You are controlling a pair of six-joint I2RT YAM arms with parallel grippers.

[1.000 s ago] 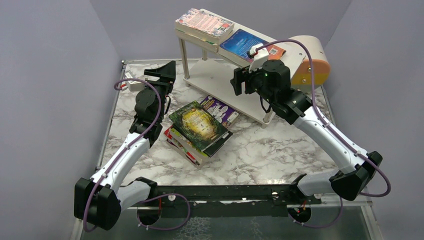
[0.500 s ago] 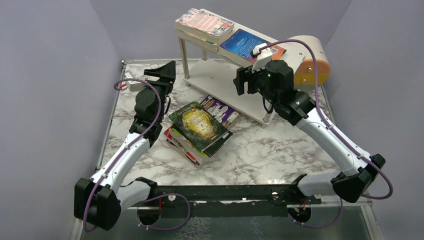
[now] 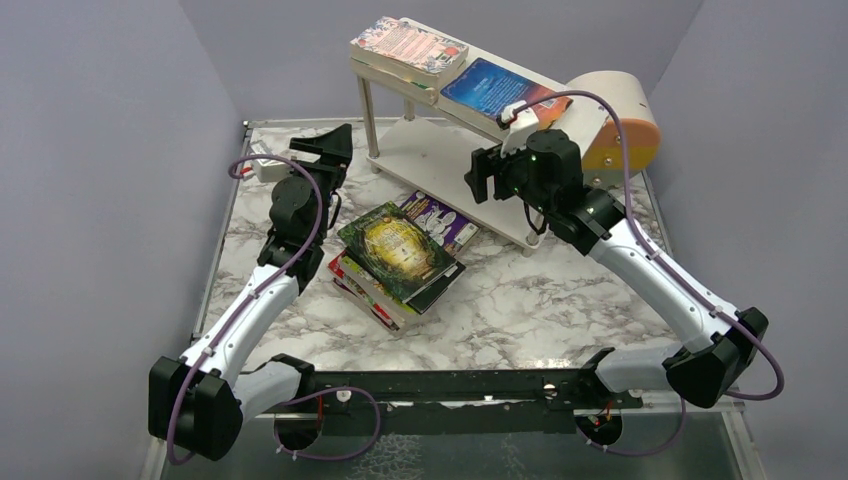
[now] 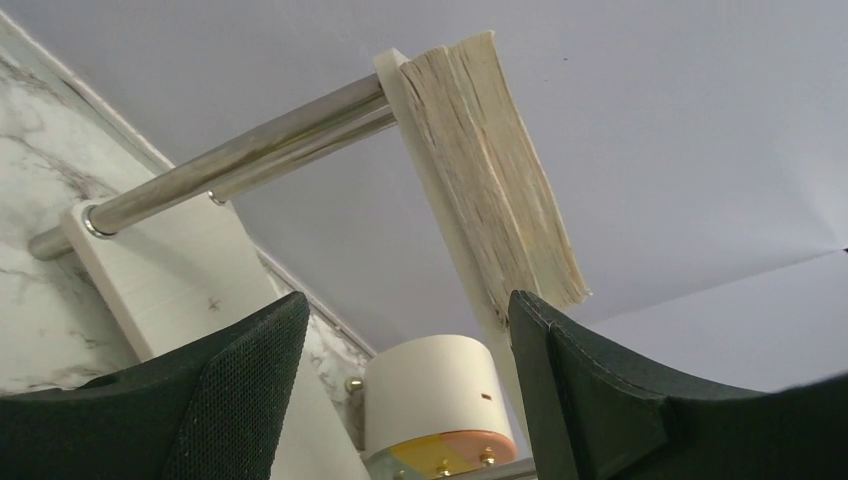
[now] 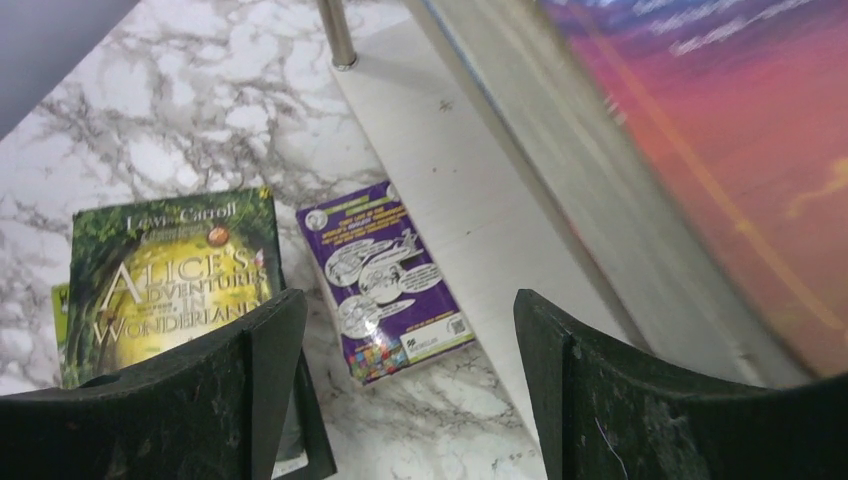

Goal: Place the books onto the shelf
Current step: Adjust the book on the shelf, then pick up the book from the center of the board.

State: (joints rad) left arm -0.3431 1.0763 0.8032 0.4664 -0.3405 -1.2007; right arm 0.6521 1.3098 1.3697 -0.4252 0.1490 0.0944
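The shelf [image 3: 430, 160] stands at the back, a pink-patterned book [image 3: 408, 45] and a blue book [image 3: 488, 88] lying on its top board. On the table, a green book [image 3: 395, 248] tops a stack, and a purple book [image 3: 440, 220] lies beside the lower board. My left gripper [image 3: 322, 148] is open and empty near the shelf's left leg [image 4: 240, 160]. In its wrist view the gripper [image 4: 405, 300] looks up at page edges [image 4: 490, 170]. My right gripper [image 3: 482, 172] hangs open and empty over the lower board. Its wrist view [image 5: 410, 300] shows the purple book [image 5: 385, 275] and green book [image 5: 170, 280] below.
A round beige-and-orange box [image 3: 615, 120] lies behind the shelf's right end, also visible between my left fingers [image 4: 430, 400]. Grey walls close in the marble table on the left, back and right. A small white camera [image 3: 265, 168] sits on my left wrist.
My right wrist has dipped slightly beside the shelf's top board. The left arm and the books have not moved.
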